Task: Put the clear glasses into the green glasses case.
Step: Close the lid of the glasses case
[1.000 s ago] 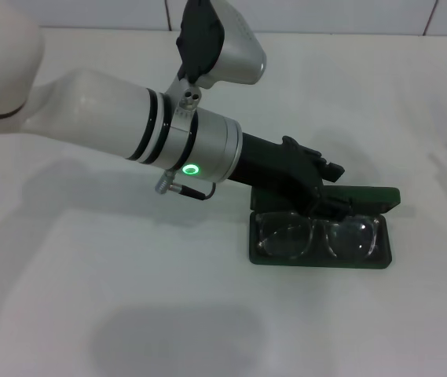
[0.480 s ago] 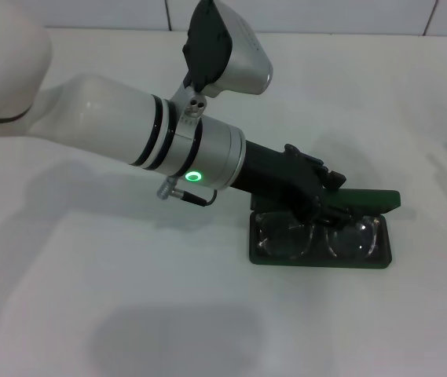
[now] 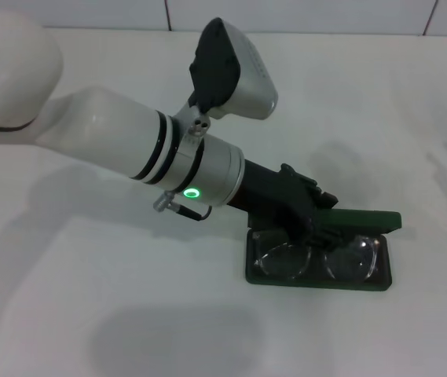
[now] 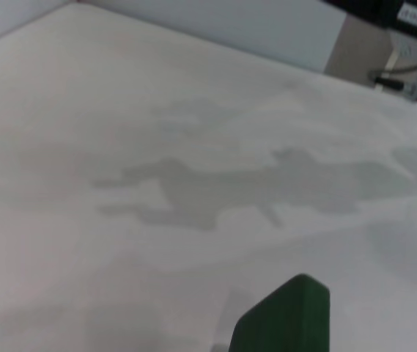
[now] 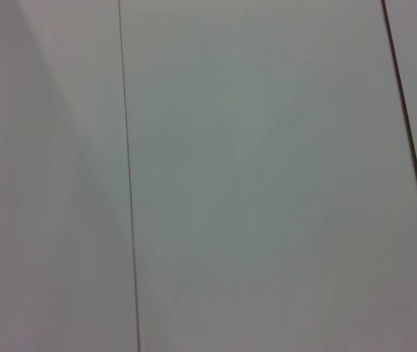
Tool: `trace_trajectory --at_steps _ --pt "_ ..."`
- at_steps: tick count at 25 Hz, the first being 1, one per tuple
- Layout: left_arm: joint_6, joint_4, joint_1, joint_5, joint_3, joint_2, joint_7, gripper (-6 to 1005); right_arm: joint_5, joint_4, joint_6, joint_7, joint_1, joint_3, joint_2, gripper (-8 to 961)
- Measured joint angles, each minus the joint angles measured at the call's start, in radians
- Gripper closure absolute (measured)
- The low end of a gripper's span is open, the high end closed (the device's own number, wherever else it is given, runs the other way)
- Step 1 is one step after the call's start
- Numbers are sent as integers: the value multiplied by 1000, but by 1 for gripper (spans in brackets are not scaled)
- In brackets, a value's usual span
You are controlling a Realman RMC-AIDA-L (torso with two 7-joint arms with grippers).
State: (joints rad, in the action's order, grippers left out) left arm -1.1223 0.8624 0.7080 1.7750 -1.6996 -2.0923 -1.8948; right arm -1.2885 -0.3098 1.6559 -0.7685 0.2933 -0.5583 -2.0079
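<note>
The green glasses case lies open at the right of centre of the white table, its lid raised along the far side. The clear glasses lie inside its base, lenses side by side. My left gripper reaches in from the left and hangs low over the glasses' middle, one finger behind the lid and one in front. Its dark fingers stand apart, and the green lid shows between them. One green corner of the case shows in the left wrist view. My right gripper is out of view.
The white table runs on all around the case. A tiled wall rises behind its far edge. The right wrist view holds only a pale panelled surface with thin seams.
My left arm has sunk and slid a little toward the near side, bringing the gripper lower over the case. The glasses stay in the case base.
</note>
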Motion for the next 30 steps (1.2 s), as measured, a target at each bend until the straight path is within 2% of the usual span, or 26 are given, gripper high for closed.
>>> trace_trajectory --at_steps 26,29,30 --pt "16 -1 1 11 4 1 28 410 0 0 -12 0 8 0 2 615" --pt "14 10 3 11 3 1 26 619 0 0 -12 0 7 0 3 615" --pt "14 16 3 11 3 2 26 650 0 0 -12 0 7 0 3 615"
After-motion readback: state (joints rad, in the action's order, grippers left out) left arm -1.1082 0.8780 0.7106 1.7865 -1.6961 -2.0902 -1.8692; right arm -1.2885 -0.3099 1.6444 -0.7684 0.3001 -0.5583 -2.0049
